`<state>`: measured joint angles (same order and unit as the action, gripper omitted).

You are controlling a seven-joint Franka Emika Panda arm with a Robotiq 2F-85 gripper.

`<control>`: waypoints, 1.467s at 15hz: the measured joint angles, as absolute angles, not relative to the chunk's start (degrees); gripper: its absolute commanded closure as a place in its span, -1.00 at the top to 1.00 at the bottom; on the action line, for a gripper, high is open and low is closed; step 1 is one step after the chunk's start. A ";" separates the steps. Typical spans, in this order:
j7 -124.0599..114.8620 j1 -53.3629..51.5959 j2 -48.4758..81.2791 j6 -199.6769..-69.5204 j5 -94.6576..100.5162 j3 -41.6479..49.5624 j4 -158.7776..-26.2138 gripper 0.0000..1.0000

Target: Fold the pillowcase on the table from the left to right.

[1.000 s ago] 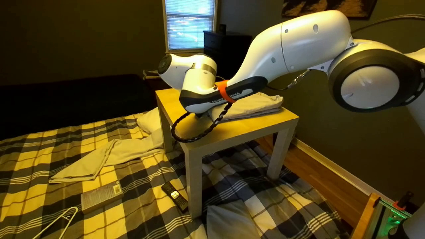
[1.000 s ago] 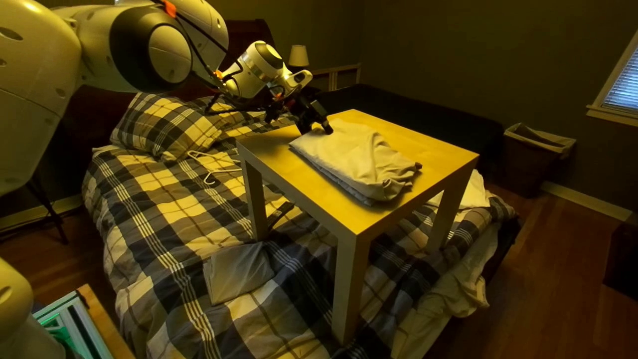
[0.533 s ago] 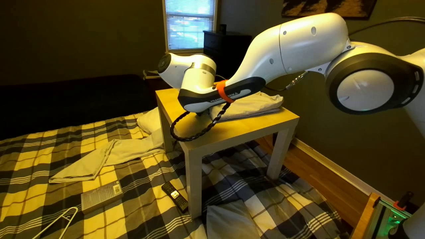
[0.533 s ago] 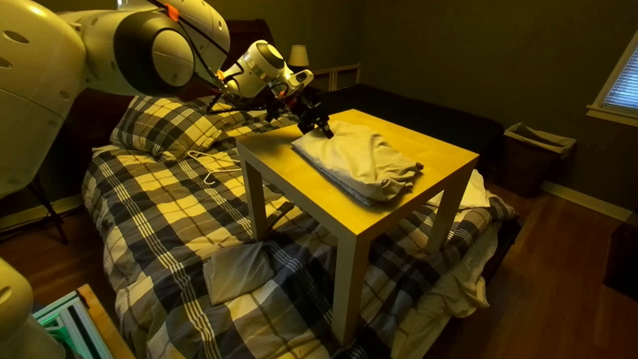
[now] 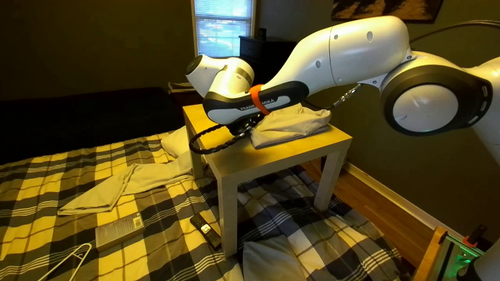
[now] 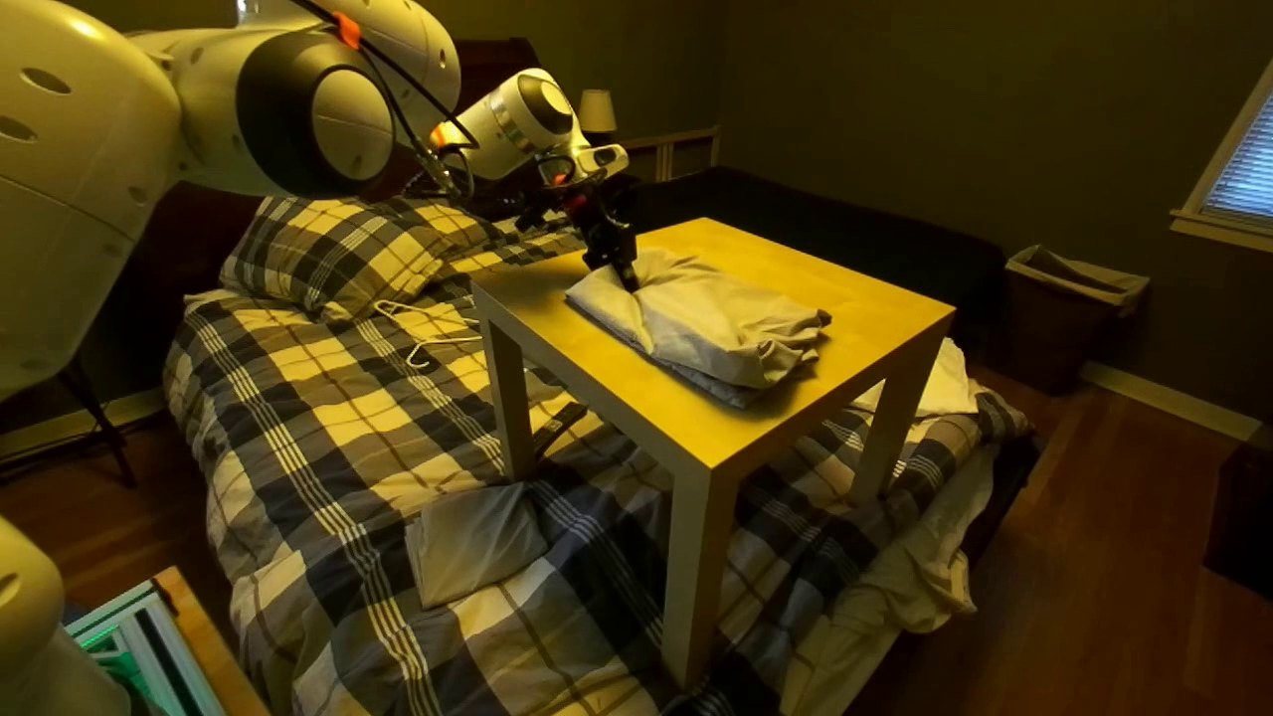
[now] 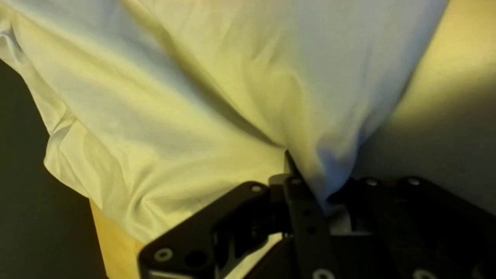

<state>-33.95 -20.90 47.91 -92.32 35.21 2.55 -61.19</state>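
The hand (image 7: 323, 186) holds a fold of pillowcase (image 6: 716, 323) on the table (image 6: 855, 283)

In the wrist view the hand is clamped on a gathered fold near one edge of the pillowcase, fabric bunched tight inside it. The rest lies layered and wrinkled on the table. In an exterior view a dark hamper (image 6: 1044, 333) stands on the floor (image 6: 1124, 497) beyond the table, a pale liner (image 6: 1092, 289) turned over its rim; its inside is hidden.
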 measured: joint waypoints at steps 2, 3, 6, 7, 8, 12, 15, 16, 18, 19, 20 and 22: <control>-32.01 -20.67 47.92 -90.77 31.39 2.48 -59.85 -0.96; -31.04 -20.53 47.91 -89.78 29.09 2.33 -59.04 -0.96; -28.87 -19.94 47.83 -86.63 21.81 1.09 -56.08 -0.96; -28.50 -19.52 47.78 -85.99 19.72 0.30 -55.02 -0.96; -28.00 -18.99 47.71 -85.77 17.61 -0.48 -53.86 -0.96; -25.57 -16.01 47.35 -85.93 9.82 -3.56 -49.29 -0.96; -22.10 -13.35 47.22 -87.53 5.27 -5.90 -46.45 -0.96; -20.72 -12.38 47.20 -88.39 3.74 -6.73 -45.82 -0.96; -18.09 -10.36 47.20 -90.50 0.62 -8.37 -44.99 -0.96; -16.81 -9.17 47.18 -91.72 -1.08 -9.21 -44.82 -0.96; -15.55 -7.88 47.13 -92.84 -2.85 -9.98 -44.75 -0.96; -12.69 -4.65 47.01 -94.69 -6.79 -11.59 -44.73 -0.96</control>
